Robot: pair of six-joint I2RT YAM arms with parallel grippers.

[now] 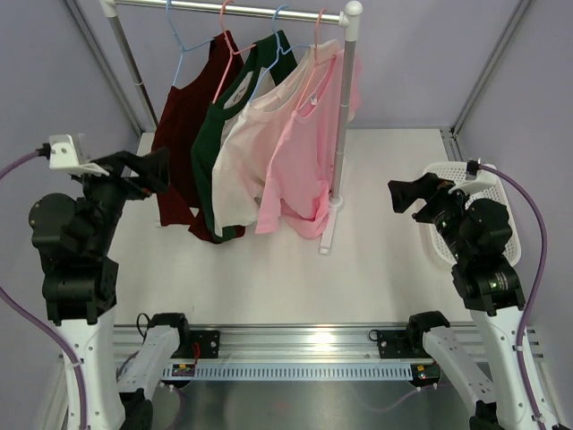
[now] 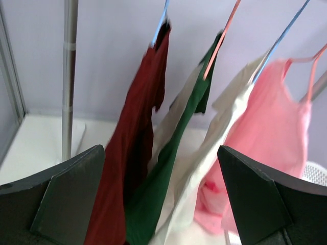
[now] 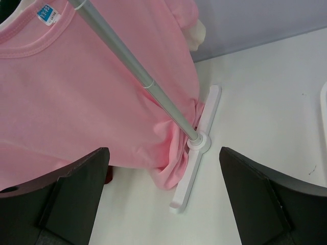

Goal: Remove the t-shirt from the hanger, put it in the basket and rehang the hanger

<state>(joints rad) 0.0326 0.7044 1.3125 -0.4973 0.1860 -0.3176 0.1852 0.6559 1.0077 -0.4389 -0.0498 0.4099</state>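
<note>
A white clothes rack [image 1: 345, 116] stands toward the far edge of the table [image 1: 269, 278]. Four shirts hang from its rail on thin hangers [image 2: 220, 41]: left to right, a maroon t-shirt [image 1: 183, 134], a dark green t-shirt [image 1: 213, 148], a cream t-shirt [image 1: 242, 161] and a pink t-shirt [image 1: 300, 170], which is draped against the right post. The left gripper [image 1: 150, 168] hovers near the table's left edge just beside the maroon t-shirt, its jaws spread wide and empty. The right gripper [image 1: 407, 195] hovers near the right edge before a white basket [image 1: 466, 175], likewise released.

There are four t-shirts [image 1: 300, 170], one dark red, one green, one cream and one pink, four hangers [image 1: 182, 49], one rack [image 1: 343, 116] and one white basket [image 1: 488, 179].
</note>
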